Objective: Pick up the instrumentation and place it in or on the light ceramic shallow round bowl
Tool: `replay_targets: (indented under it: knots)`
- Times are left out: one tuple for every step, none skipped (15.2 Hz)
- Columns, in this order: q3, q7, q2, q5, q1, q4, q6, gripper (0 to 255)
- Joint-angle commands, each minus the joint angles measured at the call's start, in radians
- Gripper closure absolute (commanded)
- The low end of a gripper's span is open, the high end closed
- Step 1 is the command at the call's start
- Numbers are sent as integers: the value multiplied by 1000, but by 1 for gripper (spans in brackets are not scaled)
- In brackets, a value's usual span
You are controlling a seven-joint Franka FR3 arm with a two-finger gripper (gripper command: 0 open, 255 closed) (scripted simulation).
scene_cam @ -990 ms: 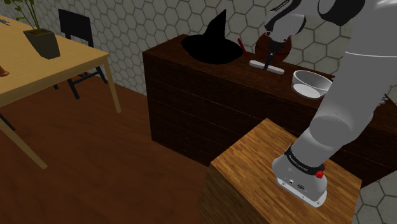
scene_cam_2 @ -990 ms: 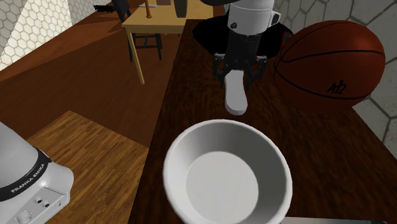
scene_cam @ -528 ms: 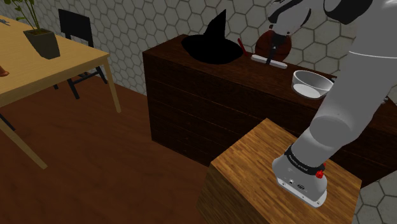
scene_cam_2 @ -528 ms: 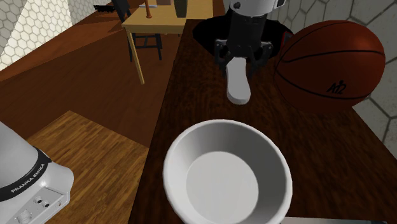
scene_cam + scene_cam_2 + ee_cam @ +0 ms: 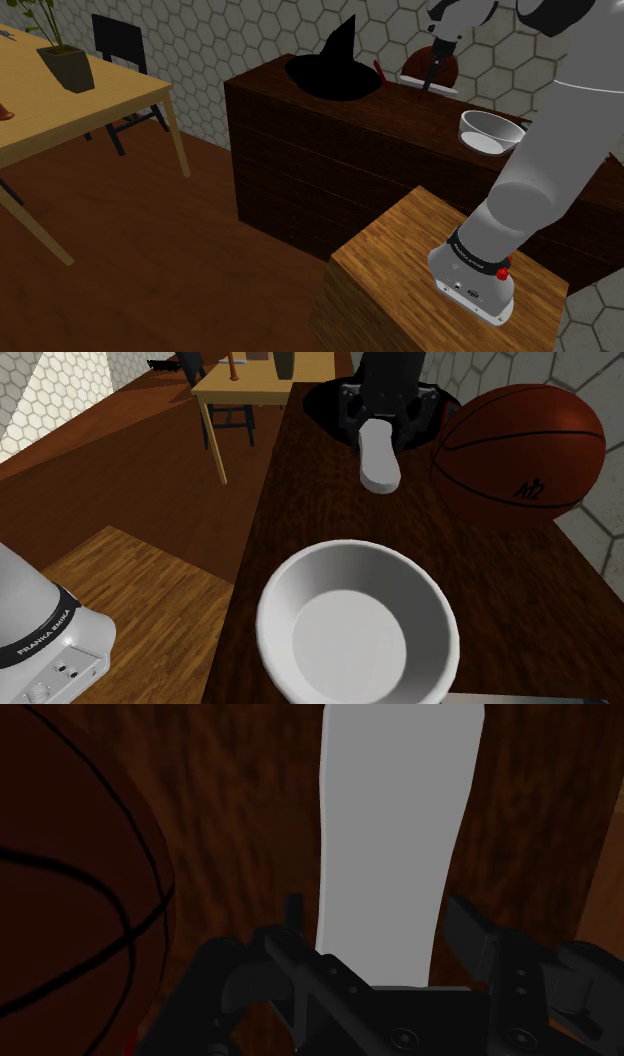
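Held pale grey instrument (image 5: pixel 378 460) by its middle, clamped tight in black gripper (image 5: pixel 384 418), raised above dark wooden counter (image 5: pixel 300 502), just beside basketball (image 5: pixel 520 442), apart from white bowl (image 5: pixel 300 587).

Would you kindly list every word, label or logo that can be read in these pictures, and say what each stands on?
"FRANKA EMIKA": on the arm's white base, second exterior view.
"AI2", as best it reads: small dark logo on the basketball, second exterior view.
Lettering on the dark band round the base, shoulder view: too small to read.
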Motion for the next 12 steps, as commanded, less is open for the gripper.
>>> replay_targets:
  knots:
    - [-2, 5, -12, -9, 2, 15, -24, 255]
    - [-3, 7, -15, -11, 2, 26, -37, 255]
    - [-4, 9, -17, -14, 2, 36, -49, 255]
    - [-4, 10, -20, -16, 2, 47, -62, 255]
    - [-4, 11, -20, -16, 2, 50, -65, 255]
    - [-13, 3, -48, -33, 1, 21, -57, 255]
    - [-21, -5, -74, -50, -2, -7, -50, 255]
    - [-30, -13, -101, -68, -5, -34, -44, 255]
    - [-38, -22, -126, -85, -10, -58, -39, 255]
    - [-46, -30, -152, -103, -15, -82, -34, 255]
    - [-53, -38, -176, -120, -21, -104, -31, 255]
    - [-61, -47, -200, -138, -27, -125, -27, 255]
